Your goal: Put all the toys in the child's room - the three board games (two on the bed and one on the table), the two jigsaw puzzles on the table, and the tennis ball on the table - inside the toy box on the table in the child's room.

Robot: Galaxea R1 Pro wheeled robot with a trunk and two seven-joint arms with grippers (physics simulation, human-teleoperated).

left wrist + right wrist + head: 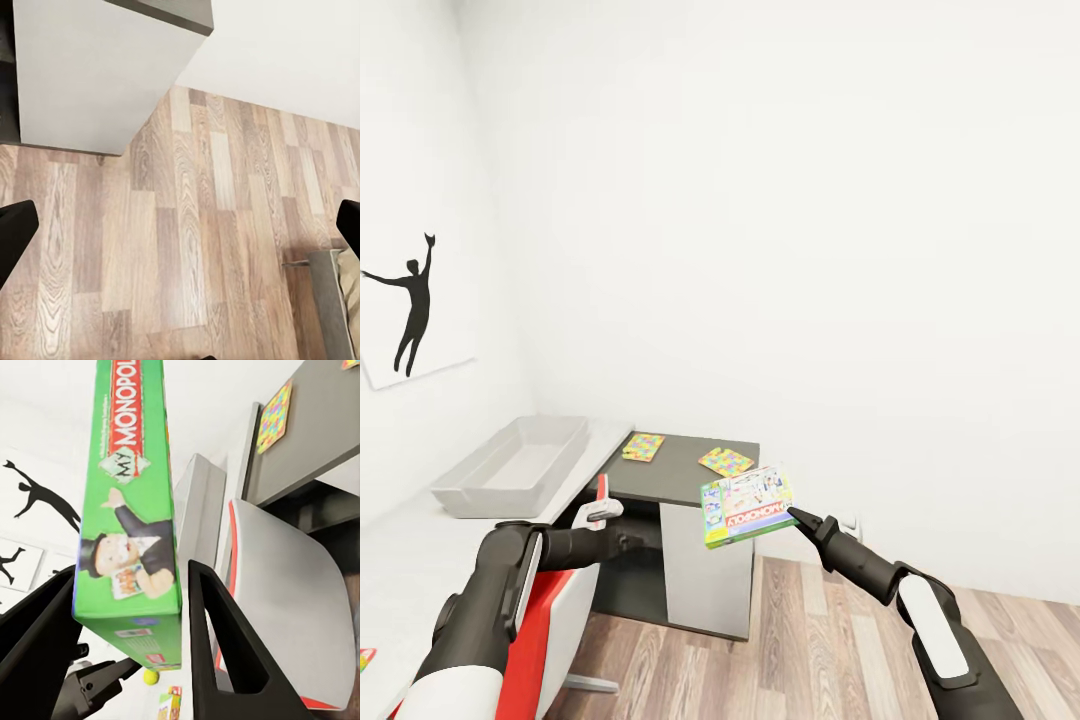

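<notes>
Green-edged and pale in print, the Monopoly board game (748,505) is hanging in the head view pinched at one corner by the right end effector (796,515), above the wooden floor (830,640) and just in front of the dark grey side unit (690,470). Two jigsaw puzzles (643,446) (726,461) are lying flat on that unit, apart from each other. The toy box (510,465) is sitting on the light table (420,550) to their left. The left end effector (603,508) is hovering near the unit's front edge; whether it is spread cannot be told from this view.

Left wrist view: both dark fingertips (15,232) are standing far apart over the floor, gripping nothing.

Right wrist view: the black fingers (217,637) are pressing on both faces of the board game. The tennis ball (151,677) is showing small beyond it, on the table
</notes>
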